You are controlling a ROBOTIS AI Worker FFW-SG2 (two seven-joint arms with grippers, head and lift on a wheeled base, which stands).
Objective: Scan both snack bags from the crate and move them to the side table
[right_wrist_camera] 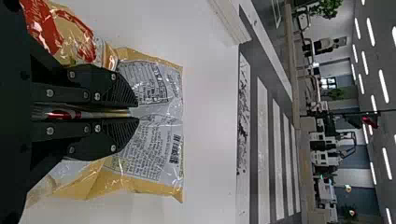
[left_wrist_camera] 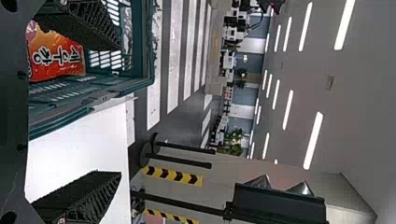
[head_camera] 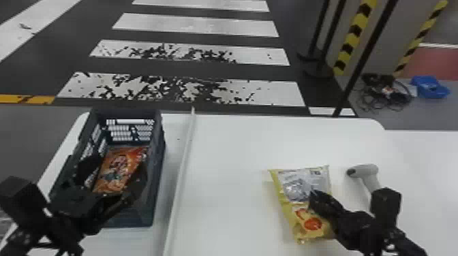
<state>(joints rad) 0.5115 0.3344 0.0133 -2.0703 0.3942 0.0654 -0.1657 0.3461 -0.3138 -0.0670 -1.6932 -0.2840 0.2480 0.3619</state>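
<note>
My left gripper [head_camera: 116, 167] is over the dark crate [head_camera: 157, 177], its fingers spread above the orange snack bag [head_camera: 117, 166] lying inside. In the left wrist view the left gripper [left_wrist_camera: 119, 111] is open with nothing between its fingers; the orange bag [left_wrist_camera: 56, 58] is beside one finger, within the crate [left_wrist_camera: 150, 51]. On the white table, my right gripper [head_camera: 314, 198] holds the yellow snack bag [head_camera: 289, 218]. The right wrist view has the right gripper [right_wrist_camera: 138, 113] pinching a fold of that yellow bag [right_wrist_camera: 159, 144], with its printed silver panel and barcode facing up.
A grey handheld scanner [head_camera: 364, 170] is to the right of the yellow bag, close to the right arm. A raised white strip [head_camera: 180, 177] runs between the crate and the table surface [head_camera: 231, 153] with the yellow bag. The table continues at the far right.
</note>
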